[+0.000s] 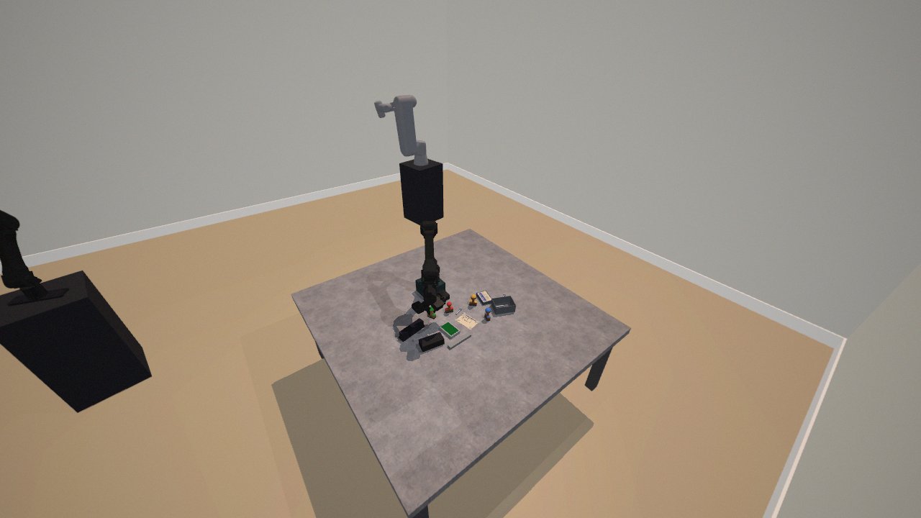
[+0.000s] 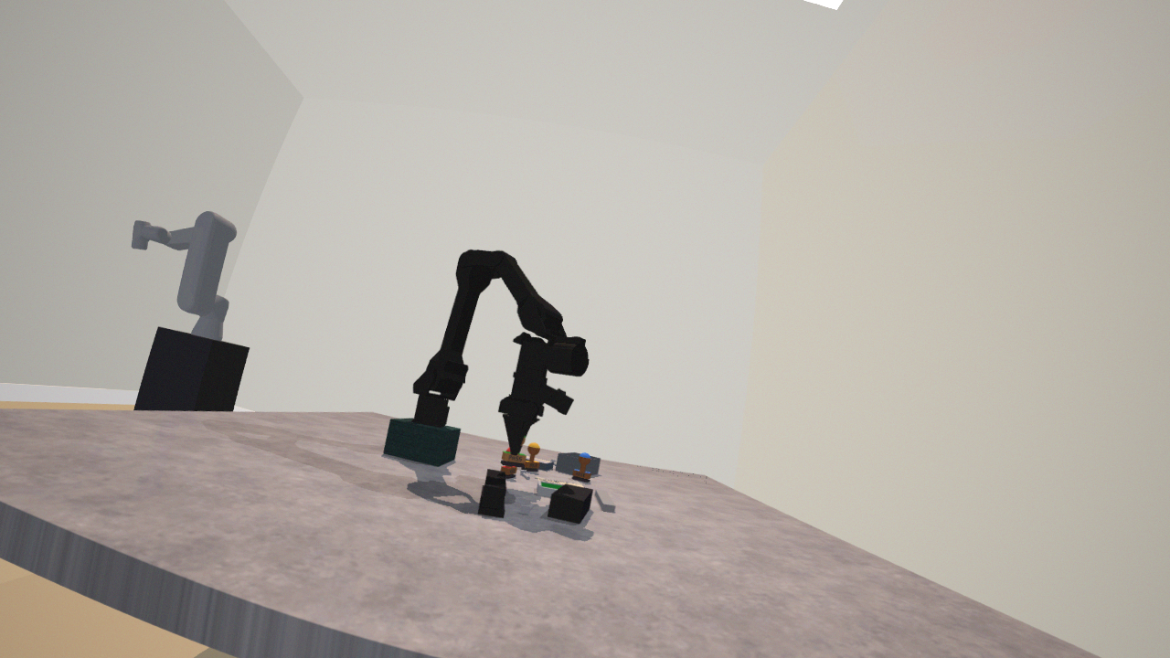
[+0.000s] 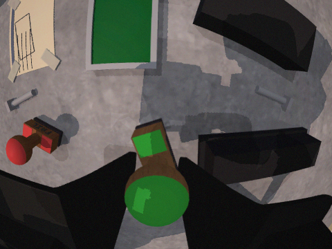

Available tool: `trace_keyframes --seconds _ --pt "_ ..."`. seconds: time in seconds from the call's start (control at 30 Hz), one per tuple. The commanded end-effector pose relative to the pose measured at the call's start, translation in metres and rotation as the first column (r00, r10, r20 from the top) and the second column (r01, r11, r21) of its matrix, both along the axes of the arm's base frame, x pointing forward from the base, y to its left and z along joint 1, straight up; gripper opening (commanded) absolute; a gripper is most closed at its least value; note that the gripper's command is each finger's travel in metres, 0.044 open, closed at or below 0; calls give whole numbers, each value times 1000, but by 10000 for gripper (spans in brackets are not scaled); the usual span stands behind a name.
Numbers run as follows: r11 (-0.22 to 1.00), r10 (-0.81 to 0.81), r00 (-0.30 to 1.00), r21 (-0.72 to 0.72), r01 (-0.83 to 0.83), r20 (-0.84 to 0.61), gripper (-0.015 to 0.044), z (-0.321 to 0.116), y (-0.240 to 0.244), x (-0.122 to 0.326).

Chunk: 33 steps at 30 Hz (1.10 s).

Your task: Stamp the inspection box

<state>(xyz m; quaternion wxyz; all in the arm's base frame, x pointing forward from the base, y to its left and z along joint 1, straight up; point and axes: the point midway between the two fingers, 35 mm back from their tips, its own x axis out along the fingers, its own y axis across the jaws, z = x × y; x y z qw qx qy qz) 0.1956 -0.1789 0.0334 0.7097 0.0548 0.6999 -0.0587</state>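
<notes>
Two black blocks [image 1: 431,342] [image 2: 569,503] [image 3: 257,155] sit nearest the desk's [image 1: 411,437] [image 2: 572,589] [image 3: 104,93] near corner, then one green pad [image 1: 449,329] [image 2: 550,485] [image 3: 122,31] and one card [image 1: 467,320] [image 3: 43,34], cut off in the wrist view. Four stamps total: the green one [image 1: 432,313] [image 2: 514,458] [image 3: 156,200] is pinched in the partly closed gripper [image 1: 430,309] [image 2: 515,452] [image 3: 157,162], toward the left corner, print face hidden. Red [image 1: 448,308] [image 2: 507,471] [image 3: 19,150], blue [image 1: 488,314] [image 2: 584,466] and orange [image 1: 473,299] [image 2: 533,451] ones stand free.

Green stamp [image 1: 432,313] [image 2: 514,458] [image 3: 156,200]: wooden body, round green knob, held above bench [image 1: 515,380] [image 2: 327,556] [image 3: 104,93], lettering not readable. Pad [image 1: 449,329] [image 2: 550,485] [image 3: 122,31]: green, grey rim, open, flat on bench. Cream card [image 1: 466,320] [image 2: 564,482] [image 3: 43,34] flat beside it, corners taped, line markings visible.
</notes>
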Motion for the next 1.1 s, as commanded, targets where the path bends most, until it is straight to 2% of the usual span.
trace_keyframes --seconds 0.0,1.07 --pt "1000 0 1000 -2 0 5 0 4 -1 1" --pt "1000 0 1000 -1 0 5 0 19 1 0"
